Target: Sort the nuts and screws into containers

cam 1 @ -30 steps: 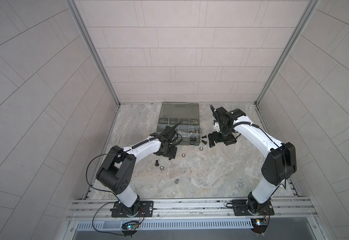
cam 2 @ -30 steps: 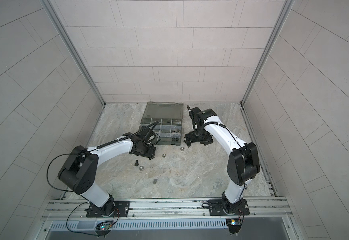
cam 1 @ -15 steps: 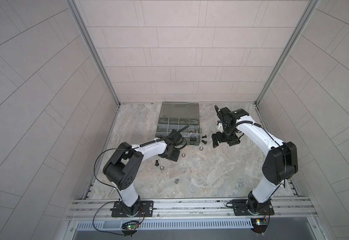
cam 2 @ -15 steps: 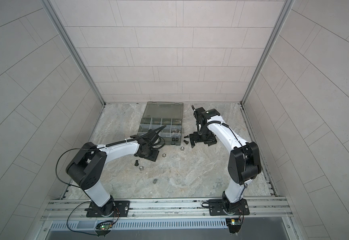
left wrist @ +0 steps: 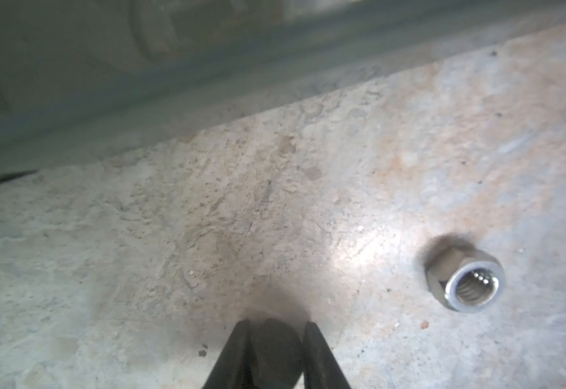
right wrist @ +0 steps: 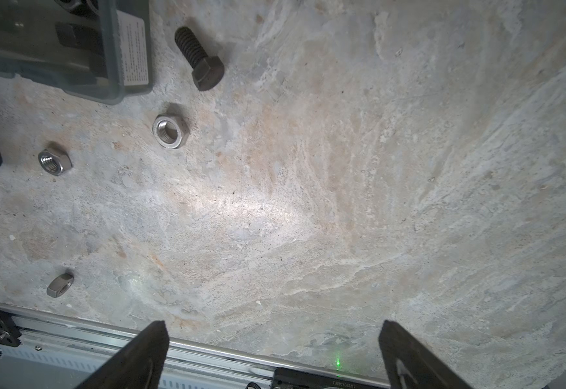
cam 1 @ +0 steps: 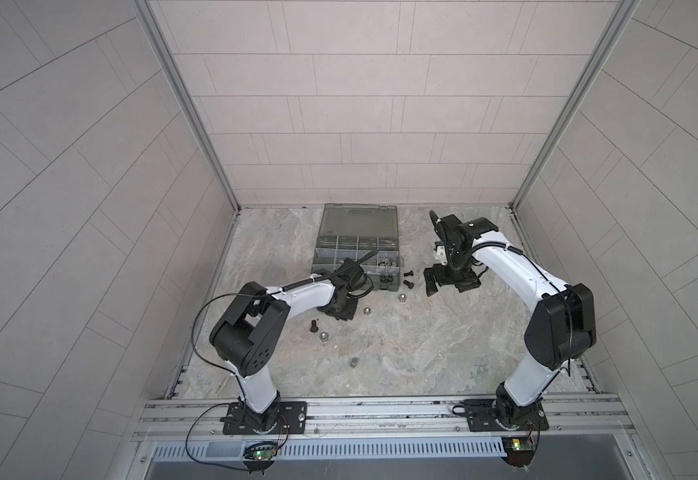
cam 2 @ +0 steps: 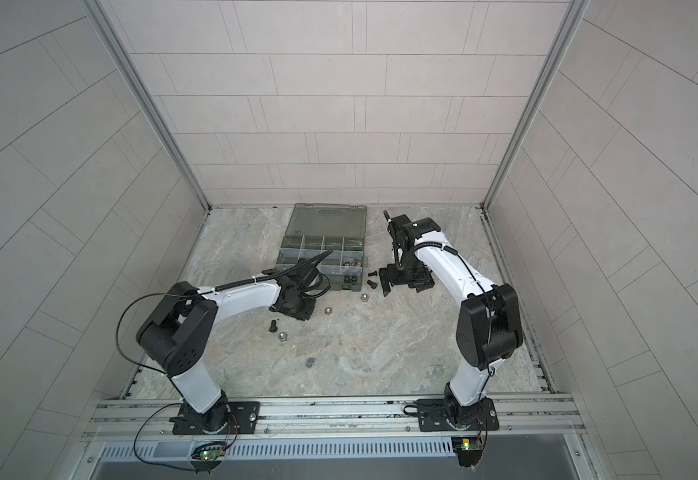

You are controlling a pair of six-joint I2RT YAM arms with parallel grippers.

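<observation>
The open organizer case (cam 1: 357, 245) (cam 2: 322, 249) holds the containers at the back middle. My left gripper (left wrist: 276, 323) (cam 1: 341, 311) is down on the floor in front of it, shut on a small dark rounded piece; screw or nut, I cannot tell. A silver nut (left wrist: 465, 283) (cam 1: 366, 311) lies just beside it. My right gripper (right wrist: 272, 325) (cam 1: 430, 286) hangs open and empty right of the case. Two black screws (cam 1: 407, 273) (cam 1: 409, 284) lie between it and the case, one showing as screw (right wrist: 200, 60). A third screw (cam 1: 313, 325) lies by the left arm.
More silver nuts lie loose on the stone floor: nut (cam 1: 401, 297) (right wrist: 170, 131), nut (cam 1: 323, 336), nut (cam 1: 354, 362) (right wrist: 60, 285). The metal rail (cam 1: 380, 409) runs along the front edge. Tiled walls close in both sides and the back.
The left gripper has dropped to the floor and its jaws have closed in on the dark piece. The right gripper has shifted slightly right and stayed open.
</observation>
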